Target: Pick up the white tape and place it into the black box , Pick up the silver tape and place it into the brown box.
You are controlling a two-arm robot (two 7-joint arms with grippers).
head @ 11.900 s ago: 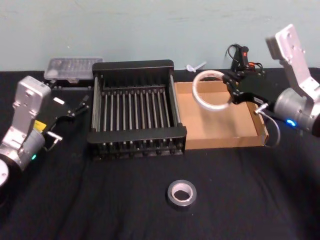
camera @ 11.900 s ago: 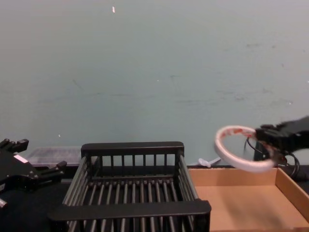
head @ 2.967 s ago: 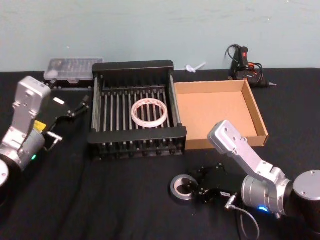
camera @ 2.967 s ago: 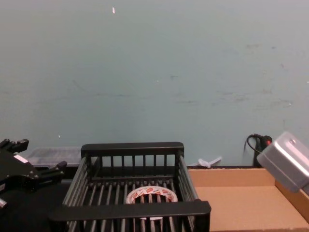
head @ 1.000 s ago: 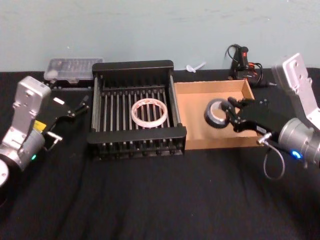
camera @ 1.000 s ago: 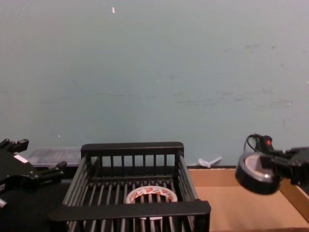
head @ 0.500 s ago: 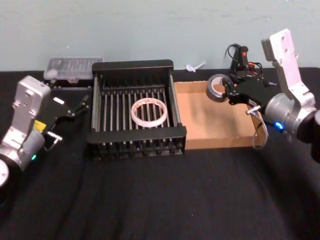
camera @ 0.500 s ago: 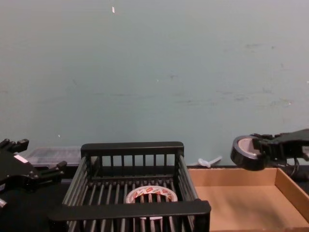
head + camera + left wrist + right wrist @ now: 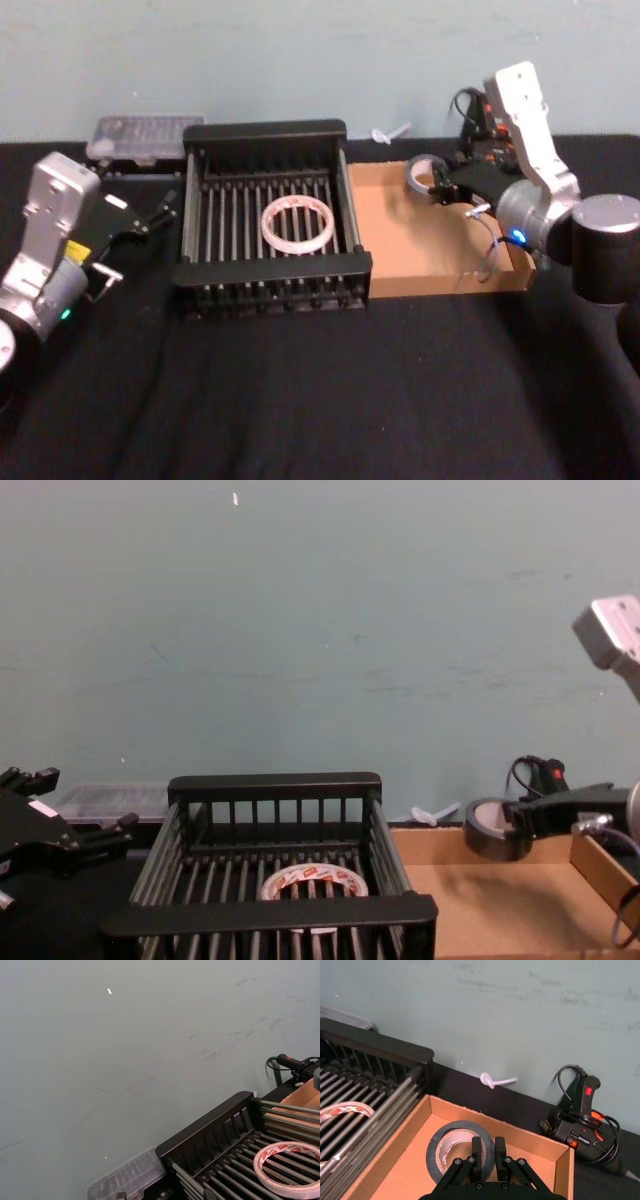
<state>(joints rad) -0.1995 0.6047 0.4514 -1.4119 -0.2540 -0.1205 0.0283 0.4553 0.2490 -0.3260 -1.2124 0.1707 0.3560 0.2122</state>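
The silver tape is being held in the narrowed jaws of the right gripper, pinched through one side of its ring and suspended over the far part of the brown box. The white tape is lying flat on the slatted floor of the black box, just beside the cardboard tray. The left gripper is parked left of the crate; its fingers are wide open.
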